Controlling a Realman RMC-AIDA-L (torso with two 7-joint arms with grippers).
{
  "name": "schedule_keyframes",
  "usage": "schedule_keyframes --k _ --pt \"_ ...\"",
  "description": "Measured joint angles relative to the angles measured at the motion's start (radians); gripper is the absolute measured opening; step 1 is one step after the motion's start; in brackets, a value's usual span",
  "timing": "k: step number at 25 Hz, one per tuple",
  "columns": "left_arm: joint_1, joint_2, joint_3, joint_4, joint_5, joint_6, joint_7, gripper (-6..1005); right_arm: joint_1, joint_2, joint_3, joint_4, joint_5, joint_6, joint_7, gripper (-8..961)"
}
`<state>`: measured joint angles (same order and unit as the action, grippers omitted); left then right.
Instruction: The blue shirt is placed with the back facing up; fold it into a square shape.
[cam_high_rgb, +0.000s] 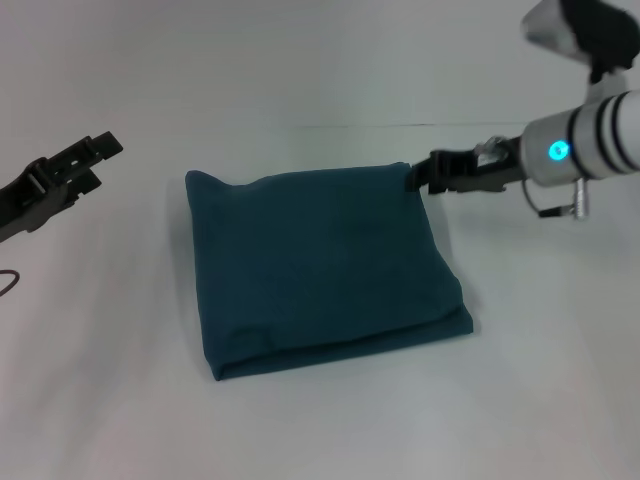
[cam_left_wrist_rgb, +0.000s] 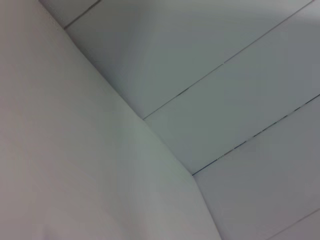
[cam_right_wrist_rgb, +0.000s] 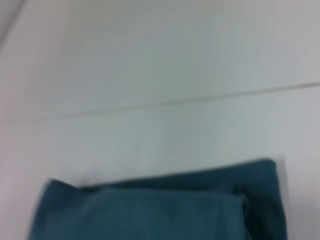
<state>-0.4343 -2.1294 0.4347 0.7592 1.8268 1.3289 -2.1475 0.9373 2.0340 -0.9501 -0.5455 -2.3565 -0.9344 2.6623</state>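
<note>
1. Blue shirt (cam_high_rgb: 320, 265) folded into a thick, nearly square packet, lying flat in the middle of the white counter (cam_high_rgb: 330, 430); plain side up, no lettering showing.
2. Seen whole only from the head view: layered edges stacked along the near side and the near right corner, a smooth fold along the far edge. Slightly longer across than deep, with that long axis tilted a little, the far right corner reaching toward the robot's right arm.
3. From the right wrist view, only one end of the blue shirt (cam_right_wrist_rgb: 150, 210): two layers visible, the upper one stopping short of the lower, pale counter (cam_right_wrist_rgb: 150, 60) beyond with a thin seam line crossing it.
4. Right gripper (cam_high_rgb: 418, 176) at the far right corner of the packet, tips touching or just over the cloth edge; the fingers are not pinching the fabric, but whether they are spread or closed cannot be told.
5. Left gripper (cam_high_rgb: 98, 152) raised at the left side, well apart from the shirt, fingers wide open and holding nothing.
6. From the left wrist view, nothing but pale panelled surfaces with thin dark seams; no cloth, no fingers.
</note>
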Motion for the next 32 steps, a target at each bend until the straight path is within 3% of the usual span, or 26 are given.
schedule_keyframes --k 3,6,12,17,25,29,32 --pt "0.001 0.001 -0.001 0.0 0.0 0.0 0.0 860 -0.009 -0.01 0.018 -0.028 0.023 -0.021 0.0 390" --pt "0.0 0.001 -0.004 0.0 0.0 -0.001 0.0 860 -0.003 -0.003 0.019 -0.026 0.027 0.006 -0.001 418" --pt "-0.005 -0.004 -0.002 0.0 0.0 -0.003 0.0 859 0.044 0.057 0.001 0.05 0.028 0.101 -0.049 440" --pt "-0.009 -0.006 0.002 -0.002 0.0 -0.007 0.0 859 0.117 0.061 -0.031 0.226 0.024 0.244 -0.061 432" --pt "-0.011 -0.006 0.003 -0.009 -0.001 -0.015 0.0 859 0.108 0.05 -0.079 0.242 0.02 0.41 -0.026 433" --pt "-0.011 -0.005 0.004 -0.009 -0.002 -0.015 -0.004 859 0.097 0.038 -0.073 0.19 0.021 0.317 -0.025 434" --pt "-0.01 -0.002 0.004 -0.009 -0.002 -0.015 -0.006 860 0.044 0.031 -0.064 0.064 0.026 0.097 -0.014 435"
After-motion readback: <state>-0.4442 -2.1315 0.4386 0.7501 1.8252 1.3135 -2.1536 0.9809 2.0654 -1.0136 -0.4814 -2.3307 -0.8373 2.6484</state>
